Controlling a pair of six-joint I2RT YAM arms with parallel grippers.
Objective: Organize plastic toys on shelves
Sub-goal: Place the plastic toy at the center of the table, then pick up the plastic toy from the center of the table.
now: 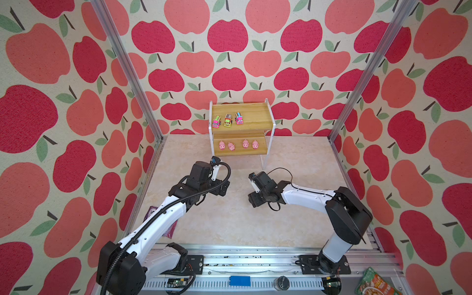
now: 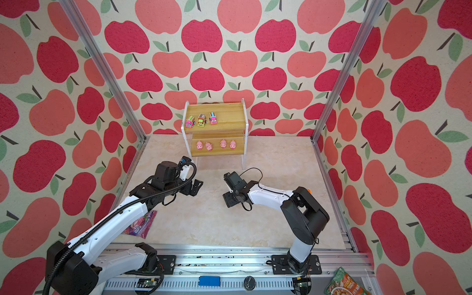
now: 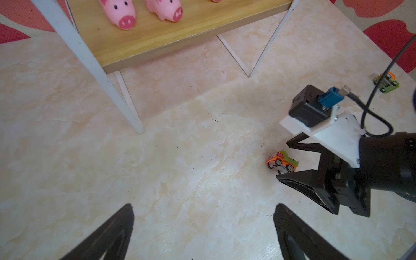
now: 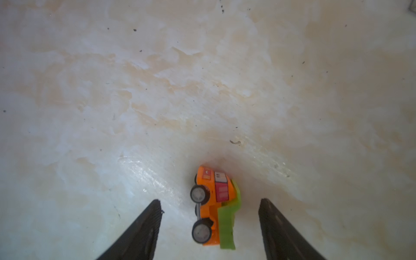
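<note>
While poised low over the pale marbled table, right gripper with jaws partly spread, gripping nothing. Between its fingers, touching neither: orange-and-green toy truck, tipped on its side, wheels showing. Hidden beneath that gripper in both top views; visible only in the wrist views.

Left gripper spread wide and empty, above bare table just in front of the two-tier wooden rack; only its two dark fingertips in frame.

Rack against the back wall, on thin white legs. On the upper board, three toy trucks in a row, too small for detail beyond pink, yellow-green and blue-pink. On the lower board, four pink pigs in a row, snouts toward the arms; in the left wrist view none whole, two faces and a bit of a third showing at the edge.

Purple snack packet partly covered by the left arm. Green food pouch cut off at the corner.
</note>
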